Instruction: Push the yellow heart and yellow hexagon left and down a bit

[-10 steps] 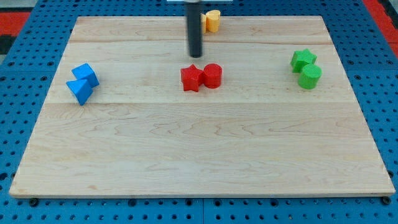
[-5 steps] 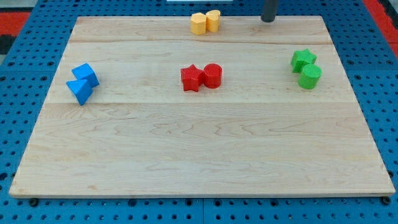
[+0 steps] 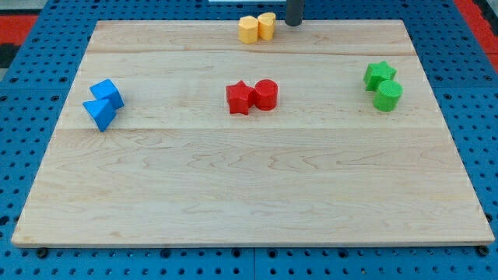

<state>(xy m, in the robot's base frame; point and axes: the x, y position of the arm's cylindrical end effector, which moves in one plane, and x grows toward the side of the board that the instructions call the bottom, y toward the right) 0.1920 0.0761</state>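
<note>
The yellow hexagon [image 3: 248, 29] and the yellow heart [image 3: 267, 26] sit side by side, touching, at the board's top edge near the middle. My tip [image 3: 293, 23] is at the view's top, just to the right of the yellow heart, a small gap apart from it. Only the rod's lower end shows.
A red star [image 3: 240, 98] and a red cylinder [image 3: 266, 94] touch at the board's centre. A blue cube [image 3: 106, 92] and a blue triangle [image 3: 99, 113] sit at the left. A green star [image 3: 379, 75] and a green cylinder [image 3: 387, 96] sit at the right. The wooden board [image 3: 249, 194] lies on a blue pegboard.
My tip left the spot above the red star, swung to the top right, and has now come back left, close to the yellow heart. No block has moved.
</note>
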